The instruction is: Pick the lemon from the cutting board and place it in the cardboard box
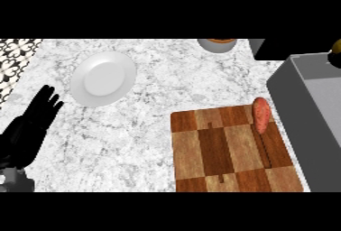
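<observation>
On the cutting board [230, 151], an orange-red oblong vegetable [261, 114] lies lengthwise; left robot hand [30, 126] open, empty.

The light is even and quite bright over the whole counter [153, 135], and no clear direction of it can be read. The white plate [103, 79] is the brightest thing, with a soft grey shading along its rim. The left hand [30, 126] is almost pure black and shows little detail. The cutting board [230, 151] has no glare. The grey wall [306, 117] at the right looks flat and darker. Shadows under things are very weak
</observation>
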`<action>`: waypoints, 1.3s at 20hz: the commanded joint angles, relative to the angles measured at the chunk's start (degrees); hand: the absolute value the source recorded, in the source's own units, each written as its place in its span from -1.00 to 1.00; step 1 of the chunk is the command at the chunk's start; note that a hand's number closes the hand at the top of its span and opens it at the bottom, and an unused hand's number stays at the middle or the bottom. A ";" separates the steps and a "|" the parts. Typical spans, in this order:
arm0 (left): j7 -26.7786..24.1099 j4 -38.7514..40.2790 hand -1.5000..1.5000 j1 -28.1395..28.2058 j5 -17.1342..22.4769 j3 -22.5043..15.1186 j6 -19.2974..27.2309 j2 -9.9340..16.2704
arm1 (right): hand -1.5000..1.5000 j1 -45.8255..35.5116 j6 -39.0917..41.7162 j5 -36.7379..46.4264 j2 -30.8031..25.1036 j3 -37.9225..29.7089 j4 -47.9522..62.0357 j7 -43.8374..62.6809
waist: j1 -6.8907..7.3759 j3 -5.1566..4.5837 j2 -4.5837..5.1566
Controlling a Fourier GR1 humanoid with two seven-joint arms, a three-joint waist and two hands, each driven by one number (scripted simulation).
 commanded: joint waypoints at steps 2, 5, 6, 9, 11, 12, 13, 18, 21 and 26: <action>1.25 -1.19 0.00 0.22 -0.52 -0.76 1.05 -1.19 | 1.00 1.61 -7.20 -1.67 -0.71 -0.76 7.02 -4.96 | 0.21 -0.01 0.03; 0.09 2.02 0.00 -1.65 -0.72 -0.45 -0.23 -0.13 | 1.00 0.70 -13.98 -2.90 -2.48 -3.62 16.41 -9.20 | 0.38 0.01 0.21; 0.14 -2.41 0.00 3.23 2.46 2.16 -3.06 1.59 | 1.00 2.17 -10.91 -4.04 -3.28 -4.08 13.90 -8.63 | 0.40 -0.01 0.01; -0.39 -4.37 0.00 3.66 -0.82 -1.35 0.06 -1.96 | 1.00 2.55 -18.46 -6.32 -3.49 -6.69 23.70 -14.69 | 0.91 0.05 0.21; 0.41 -0.10 0.00 0.01 1.34 0.77 -1.41 0.14 | 1.00 3.58 -16.12 -7.94 -2.13 -7.13 25.71 -14.24 | 0.57 0.03 0.26; -0.65 0.18 0.00 0.56 -0.19 0.27 -0.57 -0.40 | 1.00 2.40 -11.31 -10.58 -2.68 -8.66 26.26 -13.68 | 0.46 0.02 0.21; -0.25 1.32 0.00 -0.85 0.21 1.03 -0.30 0.02 | 1.00 3.79 -12.00 -9.70 -2.37 -8.95 26.99 -11.56 | 0.21 0.01 0.20; -1.34 1.61 0.00 0.68 -0.44 1.03 -0.77 -0.13 | -1.00 7.52 -13.51 -13.43 -3.46 -10.56 30.01 -15.88 | 0.05 -0.01 0.03; 0.62 -0.61 0.00 0.41 0.66 0.62 -1.54 0.04 | -1.00 4.57 -19.98 -14.83 -2.51 -10.48 34.83 -19.66 | 0.43 0.02 0.10; 0.23 -1.88 0.00 1.63 0.88 1.54 -1.19 0.26 | -1.00 5.55 -29.66 -22.09 0.85 -16.65 26.94 -24.68 | 0.13 0.06 -0.28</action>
